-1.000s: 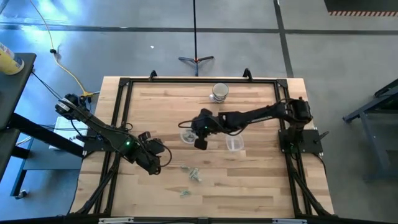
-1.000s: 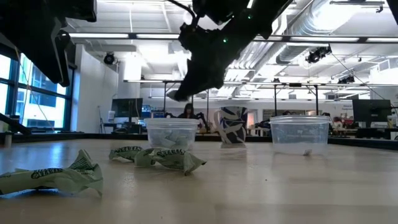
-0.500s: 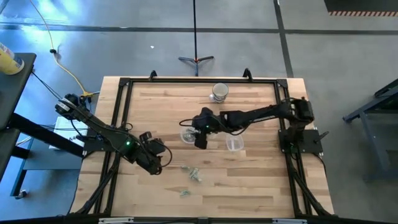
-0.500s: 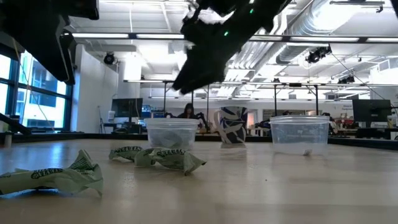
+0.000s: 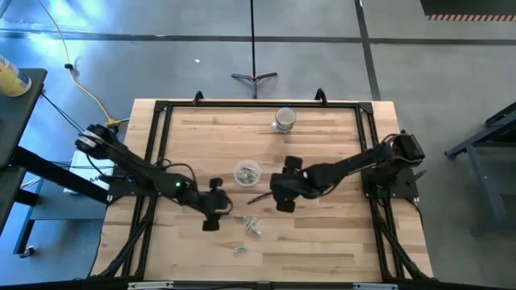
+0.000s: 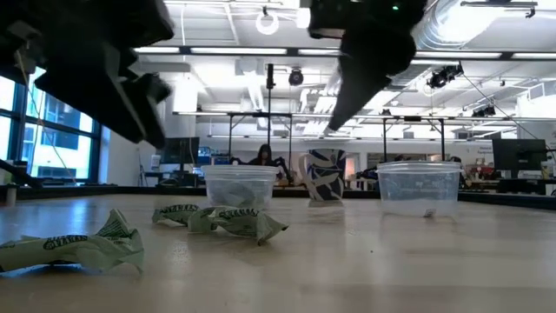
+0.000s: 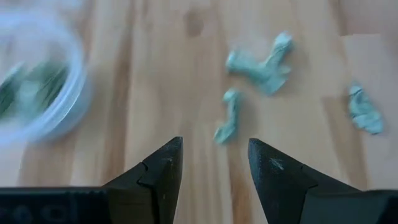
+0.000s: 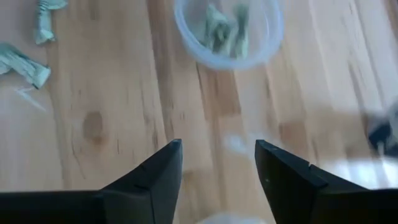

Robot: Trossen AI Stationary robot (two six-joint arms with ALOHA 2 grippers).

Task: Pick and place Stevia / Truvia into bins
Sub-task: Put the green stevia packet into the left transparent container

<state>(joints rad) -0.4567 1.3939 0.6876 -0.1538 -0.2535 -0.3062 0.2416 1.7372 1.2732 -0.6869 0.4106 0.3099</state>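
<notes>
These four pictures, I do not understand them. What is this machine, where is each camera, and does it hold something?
It is a robot with two dark arms at a wooden table. One camera looks down from above, one sits at table height, and one rides on each wrist. The left gripper is open over the loose green sweetener packets. The right gripper is open near the middle of the table. Neither holds anything. A clear round cup already contains packets. A second clear cup and a patterned jar also stand there.
</notes>
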